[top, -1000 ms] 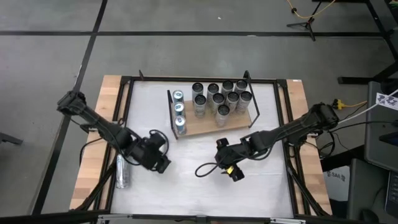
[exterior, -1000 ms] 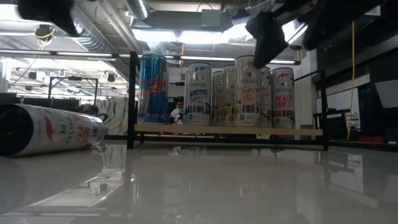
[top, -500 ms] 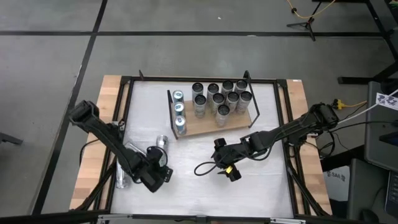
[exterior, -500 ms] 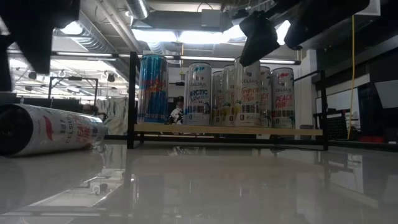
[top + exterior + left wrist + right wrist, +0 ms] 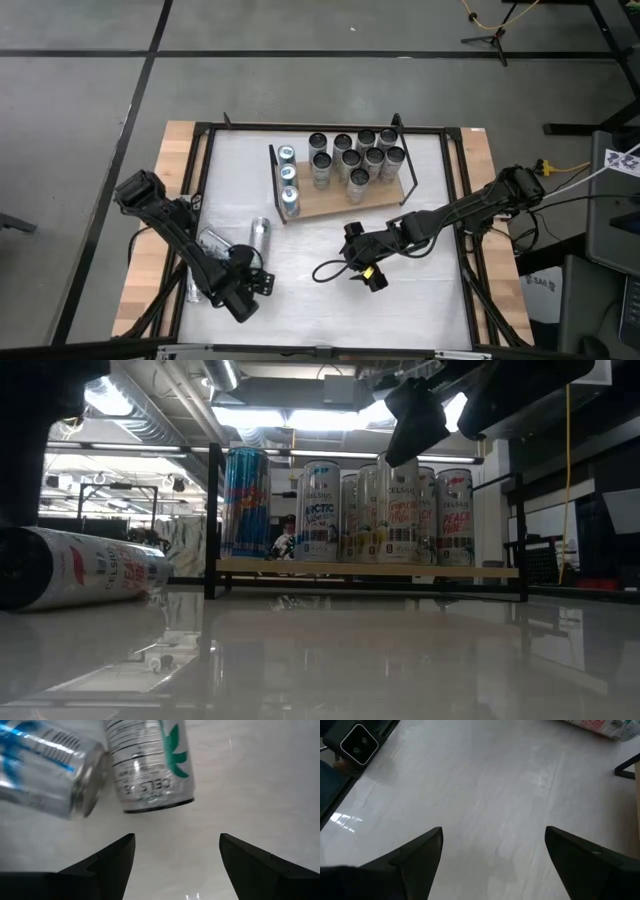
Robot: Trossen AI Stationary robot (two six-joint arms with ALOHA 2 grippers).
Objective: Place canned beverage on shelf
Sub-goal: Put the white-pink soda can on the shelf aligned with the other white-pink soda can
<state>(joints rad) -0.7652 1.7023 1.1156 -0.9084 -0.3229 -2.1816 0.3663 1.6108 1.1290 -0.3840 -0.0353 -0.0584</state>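
Observation:
The shelf (image 5: 340,203), a light wooden board with black wire ends, lies at the table's far middle and carries several upright cans (image 5: 352,157). Three loose cans lie on their sides at the near left: a green-leaf can (image 5: 150,765), a blue-lettered can (image 5: 45,770), and one (image 5: 193,287) partly under my left arm. My left gripper (image 5: 248,278) hangs open just short of the first two cans' ends, fingers (image 5: 117,857) pointing steeply down and touching nothing. My right gripper (image 5: 357,258) hovers open over bare table near the middle, in front of the shelf.
The white tabletop sits inside a black frame (image 5: 200,140) with wooden strips along both sides. A black cable (image 5: 330,270) loops above the table by my right gripper. Bare table lies between the loose cans and the shelf's near edge (image 5: 360,570).
My left gripper has come down and moved toward the table's near edge while rolling about its own axis, staying open. The two lying cans that it covered now show beyond its fingertips.

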